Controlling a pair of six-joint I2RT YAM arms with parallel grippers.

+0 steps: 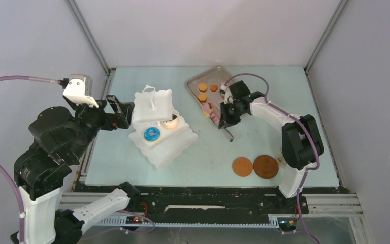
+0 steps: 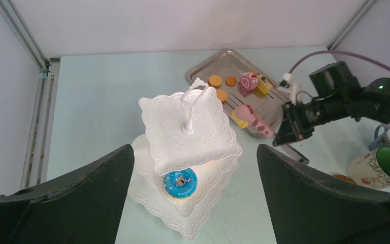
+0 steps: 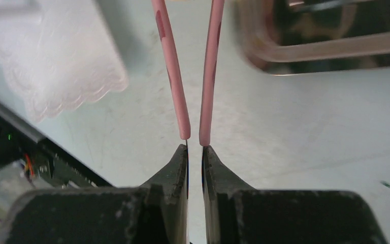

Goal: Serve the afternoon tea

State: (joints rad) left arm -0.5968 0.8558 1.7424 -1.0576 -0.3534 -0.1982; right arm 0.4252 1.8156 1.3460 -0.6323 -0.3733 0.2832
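Pastries are being moved with tongs, I think. The right claw [image 3: 194, 148] is squeezed tight on the long pink plastic tongs [image 3: 175, 86]. The tongs reach over the near edge of the flat silver metal tray [image 2: 223, 63]. Their tips sit by a small yellow cake slice [image 2: 239, 120], but I cannot tell if they hold it.

To do this well, the claw should squeeze evenly, lift the cake slowly and carry it level to a bare spot on the white three-tier stand with wavy edges [image 2: 185, 127]. Too hard a pinch could squash the cake.

The left claw [image 2: 194, 152] is wide open and hangs above the stand, holding nothing. The stand is upright on the left part of the pale green table [image 1: 264, 132]. A round blue doughnut with sprinkles [image 2: 180, 182] lies on a lower tier. Some round orange biscuits [image 1: 202, 87] wait on the tray.
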